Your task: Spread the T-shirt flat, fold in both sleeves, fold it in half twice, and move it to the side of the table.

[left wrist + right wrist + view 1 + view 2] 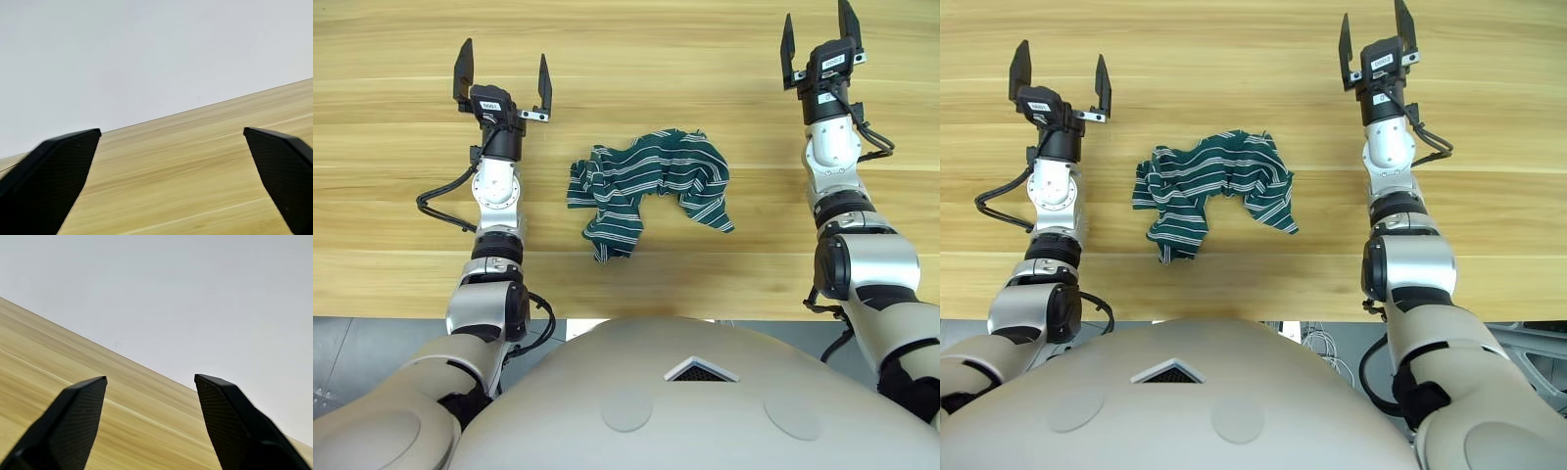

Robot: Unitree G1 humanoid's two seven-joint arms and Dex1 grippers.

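Now the crumpled dark green, white-striped T-shirt (646, 191) is lying bunched on the light wooden bench (705, 69), between my arms. Farther out, my left end effector (505, 67) and right end effector (817, 27) are hanging spread wide, gripping nothing, apart from the cloth.

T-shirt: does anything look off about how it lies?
The green striped T-shirt lies crumpled in a heap on the wooden table, not spread. The left tool and right tool stand open to either side, not touching it. No damage visible.
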